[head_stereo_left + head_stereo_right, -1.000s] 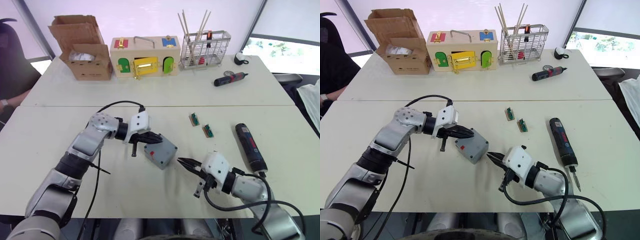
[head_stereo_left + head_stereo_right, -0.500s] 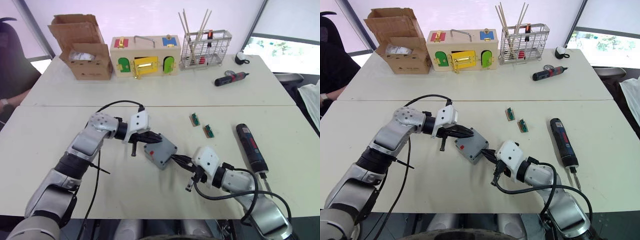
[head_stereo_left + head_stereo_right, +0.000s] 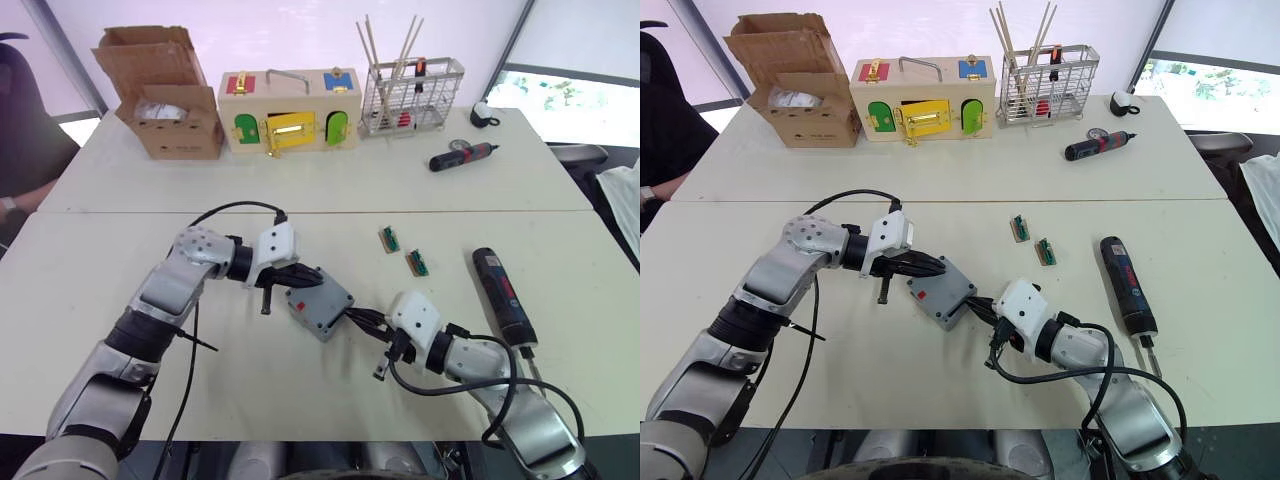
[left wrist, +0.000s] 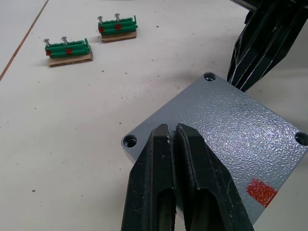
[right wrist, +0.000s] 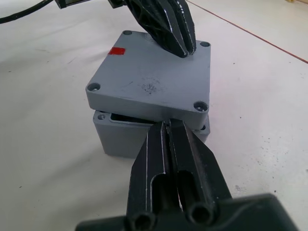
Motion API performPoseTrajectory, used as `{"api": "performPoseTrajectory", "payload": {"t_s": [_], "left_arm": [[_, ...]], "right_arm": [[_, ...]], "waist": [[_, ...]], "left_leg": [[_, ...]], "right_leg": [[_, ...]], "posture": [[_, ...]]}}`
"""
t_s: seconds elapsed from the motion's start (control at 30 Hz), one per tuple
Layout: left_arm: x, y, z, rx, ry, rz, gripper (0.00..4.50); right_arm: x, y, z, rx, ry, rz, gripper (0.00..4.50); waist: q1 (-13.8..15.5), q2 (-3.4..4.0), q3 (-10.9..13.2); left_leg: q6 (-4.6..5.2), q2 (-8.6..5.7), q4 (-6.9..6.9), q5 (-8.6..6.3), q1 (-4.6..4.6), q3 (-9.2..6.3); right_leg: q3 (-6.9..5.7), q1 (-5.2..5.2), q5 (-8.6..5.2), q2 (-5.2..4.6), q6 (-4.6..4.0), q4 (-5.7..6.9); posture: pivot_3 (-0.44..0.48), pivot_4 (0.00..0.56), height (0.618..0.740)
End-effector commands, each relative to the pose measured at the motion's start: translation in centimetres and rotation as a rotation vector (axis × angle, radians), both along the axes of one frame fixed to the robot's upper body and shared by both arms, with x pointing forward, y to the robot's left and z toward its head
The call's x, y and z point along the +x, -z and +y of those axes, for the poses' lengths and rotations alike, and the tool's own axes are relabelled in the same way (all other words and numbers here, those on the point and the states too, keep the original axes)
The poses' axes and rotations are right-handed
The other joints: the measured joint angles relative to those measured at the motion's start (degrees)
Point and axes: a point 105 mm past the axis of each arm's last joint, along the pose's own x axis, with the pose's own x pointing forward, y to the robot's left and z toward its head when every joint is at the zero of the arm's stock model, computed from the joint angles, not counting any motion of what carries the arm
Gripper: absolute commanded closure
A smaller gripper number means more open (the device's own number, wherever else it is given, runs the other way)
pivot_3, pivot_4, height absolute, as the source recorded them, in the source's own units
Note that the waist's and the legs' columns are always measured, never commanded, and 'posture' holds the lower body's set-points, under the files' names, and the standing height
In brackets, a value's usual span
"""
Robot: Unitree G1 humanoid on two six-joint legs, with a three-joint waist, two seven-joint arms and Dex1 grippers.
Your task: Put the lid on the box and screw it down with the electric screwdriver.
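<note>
The lid [image 5: 149, 79] sits skewed on the box [image 5: 120, 134] mid-bench. The left end effector [image 4: 171, 139], fingers together, presses its top; the right end effector [image 5: 168, 130], closed, should nudge its corner square.

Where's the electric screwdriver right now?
In the eye views the electric screwdriver lies flat on the table's right side, just beyond the right arm, with two small green terminal blocks to its left, untouched by either gripper.

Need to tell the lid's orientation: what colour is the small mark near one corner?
Red, a small patch on the grey lid; clearest in the left wrist view.
</note>
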Motion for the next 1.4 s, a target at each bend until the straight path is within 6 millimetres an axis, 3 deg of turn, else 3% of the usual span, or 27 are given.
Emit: {"api": "performPoseTrajectory", "payload": {"t_s": [0.03,0.47,0.87,1.4], "left_arm": [[-0.9,3.7,1.0,0.105,-0.032,0.133,4.31],[-1.3,1.4,0.6,0.011,-0.016,0.147,4.31],[-0.4,0.7,0.7,-0.016,-0.049,0.118,4.31],[-0.8,0.1,0.3,-0.04,-0.039,0.122,4.31]], "right_arm": [[0.0,-1.0,-0.1,0.017,-0.003,-0.039,4.46],[0.0,-0.7,-0.1,0.01,-0.008,-0.037,4.46],[0.2,-0.7,-0.3,0.007,-0.004,-0.04,4.46],[0.3,-1.4,-0.9,0.015,0.017,-0.05,4.46]], "waist": [[0.0,0.0,0.0],[0.0,0.06,0.3],[0.0,0.08,0.3],[0.0,0.09,0.3]], "left_leg": [[0.0,0.0,0.0,0.0,0.0,0.0],[0.0,0.0,-0.03,0.0,-0.11,0.0],[-0.27,-0.01,0.07,0.16,-0.86,-0.02],[-0.27,-0.01,0.07,0.16,-0.87,-0.03]], "right_leg": [[0.0,0.0,0.0,0.0,0.0,0.0],[0.0,-0.1,0.0,-0.01,0.0,-0.04],[-0.05,-0.82,0.07,0.0,-0.03,0.07],[-0.09,-0.83,0.07,0.02,-0.03,0.09]], "posture": [[0.0,0.15,0.74],[0.0,0.15,0.74],[0.0,0.15,0.74],[0.0,0.15,0.74]]}}
